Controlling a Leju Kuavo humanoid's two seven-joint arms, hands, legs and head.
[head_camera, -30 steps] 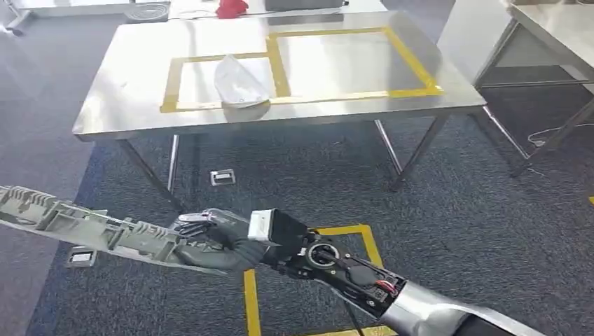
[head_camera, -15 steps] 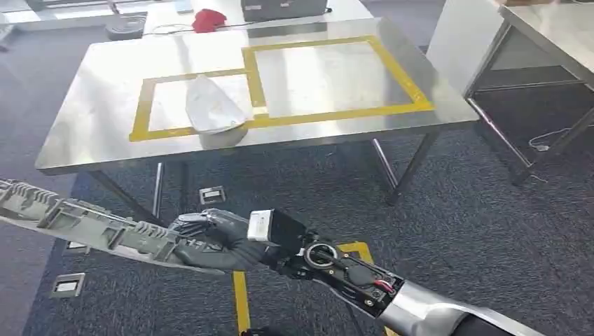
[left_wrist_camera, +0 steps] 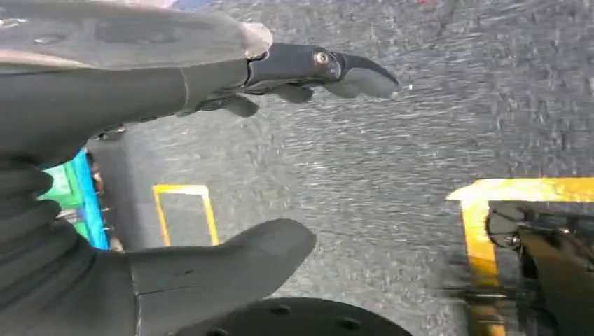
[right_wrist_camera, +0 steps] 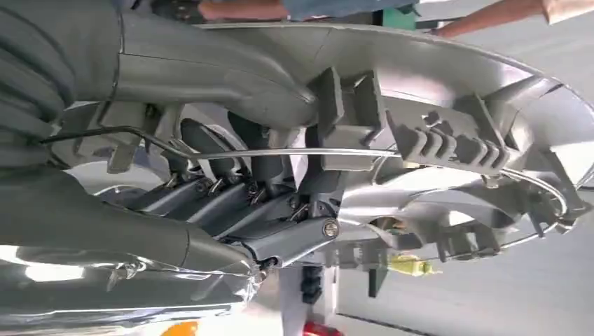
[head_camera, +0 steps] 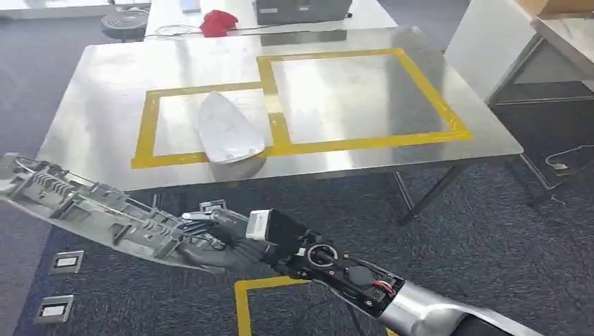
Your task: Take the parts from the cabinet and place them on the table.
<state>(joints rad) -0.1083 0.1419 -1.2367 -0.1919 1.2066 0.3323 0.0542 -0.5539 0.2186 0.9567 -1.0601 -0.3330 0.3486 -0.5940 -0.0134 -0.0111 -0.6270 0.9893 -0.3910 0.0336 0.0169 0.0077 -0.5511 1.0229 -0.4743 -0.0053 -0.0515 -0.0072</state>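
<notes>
My right hand (head_camera: 224, 241) grips one end of a long grey ribbed plastic part (head_camera: 84, 206), which sticks out to the left above the carpet, in front of the steel table (head_camera: 105, 77). Up close in the right wrist view, the dark fingers (right_wrist_camera: 231, 199) wrap around the grey part (right_wrist_camera: 448, 133) and its wire. A second, white shell-shaped part (head_camera: 228, 133) lies on the table inside the left yellow taped rectangle. My left hand (left_wrist_camera: 210, 161) hangs over the carpet with its fingers apart and nothing in them.
A larger yellow taped rectangle (head_camera: 364, 98) marks the table's right half. A red object (head_camera: 217, 22) and a dark box (head_camera: 301, 10) sit at the far edge. Another table (head_camera: 560, 35) stands at the right. Floor sockets (head_camera: 66, 262) and yellow floor tape (head_camera: 242, 308) lie below.
The whole view has shifted: the table now looks nearer and larger. The long grey part's far end has tilted upward; my right hand keeps its grip on it.
</notes>
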